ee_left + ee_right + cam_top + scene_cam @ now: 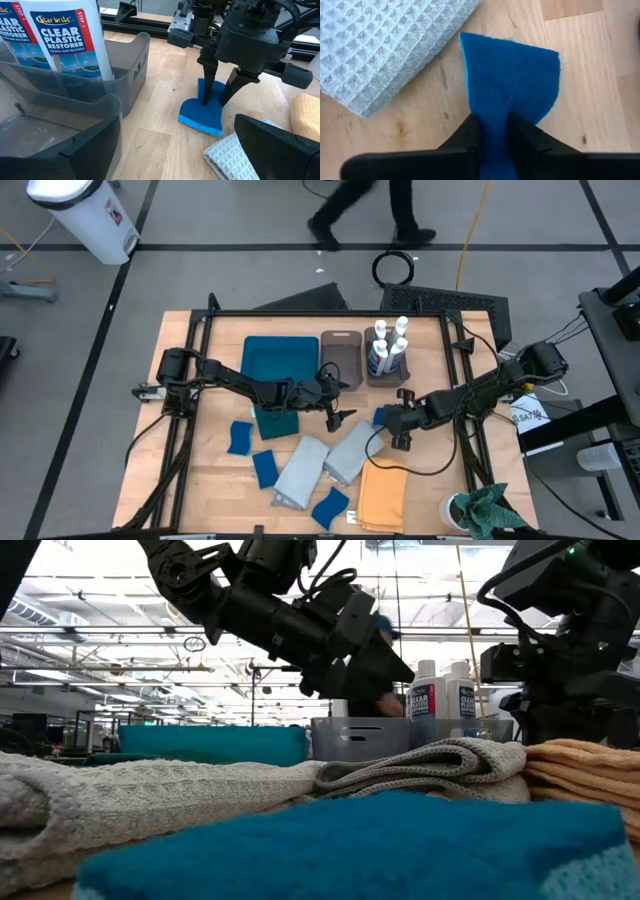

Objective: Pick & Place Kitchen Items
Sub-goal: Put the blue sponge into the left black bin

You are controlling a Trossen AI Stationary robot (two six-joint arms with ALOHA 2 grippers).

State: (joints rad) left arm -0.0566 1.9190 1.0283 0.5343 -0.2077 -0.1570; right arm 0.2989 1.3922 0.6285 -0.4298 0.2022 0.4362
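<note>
The blue sponge [512, 85] has a rough, fuzzy scouring face, matt. Beside it the pale grey cloth [380, 45] is waffle-woven. The table [580, 105] is light wood, smooth, with visible grain. The grey-brown bin [115, 75] is translucent plastic; the white bottles [65, 35] carry glossy labels.

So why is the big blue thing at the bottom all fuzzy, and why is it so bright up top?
In the low view the blue sponge sits too close to the camera, so it blurs; bright ceiling lights glare behind the arms, leaving them dark. In the right wrist view the sponge pinched by the right gripper looks sharp.
</note>
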